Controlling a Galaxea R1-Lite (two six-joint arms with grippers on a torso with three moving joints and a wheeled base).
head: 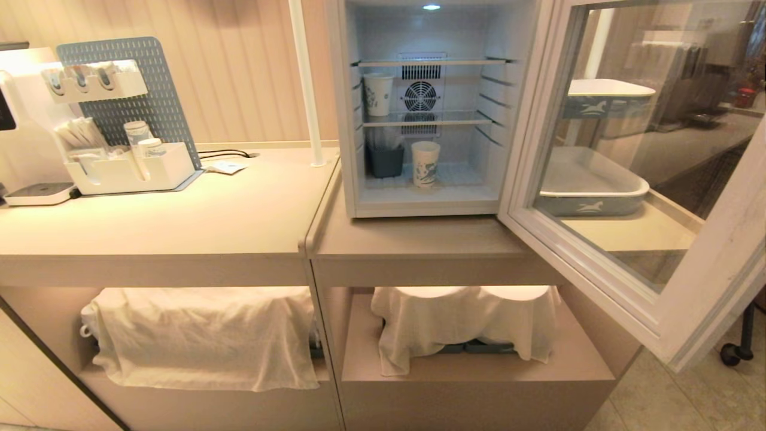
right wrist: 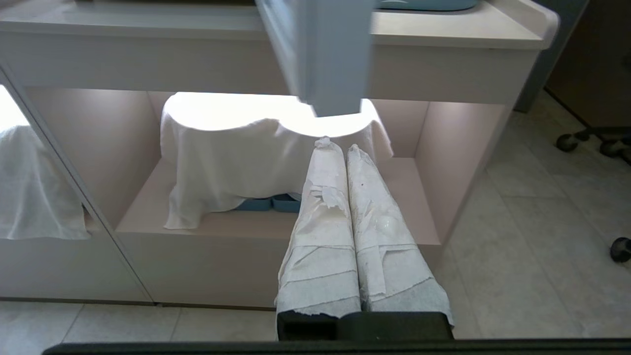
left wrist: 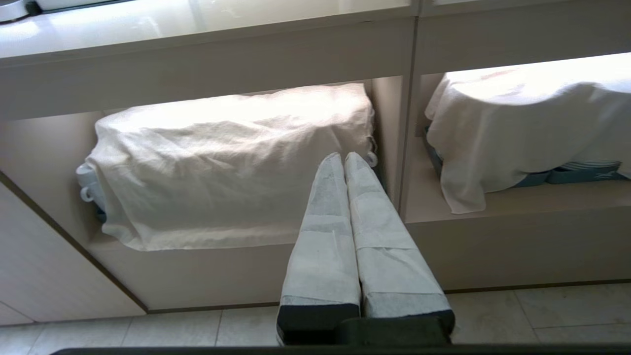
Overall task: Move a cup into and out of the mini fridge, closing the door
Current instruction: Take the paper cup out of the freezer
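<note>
The mini fridge [head: 344,120] stands on the counter with its inside lit. Its door [head: 706,287] is swung wide open to the right, and the door's lower corner [right wrist: 325,54] hangs above my right gripper. A white cup [head: 425,164] with blue print stands on the fridge floor. A similar cup [head: 378,94] stands on the middle shelf at the left. Neither arm shows in the head view. My left gripper [left wrist: 343,157] is shut and empty, low before the counter's lower shelves. My right gripper [right wrist: 339,145] is also shut and empty, low under the door.
A dark bin [head: 385,160] sits beside the floor cup. A pegboard organiser [head: 128,161] and a coffee machine [head: 12,108] stand at the counter's left. White cloths [head: 203,335] [head: 461,323] cover the lower shelves. Blue-white trays [head: 589,188] show through the door glass. Chair castors [head: 733,353] rest on the floor.
</note>
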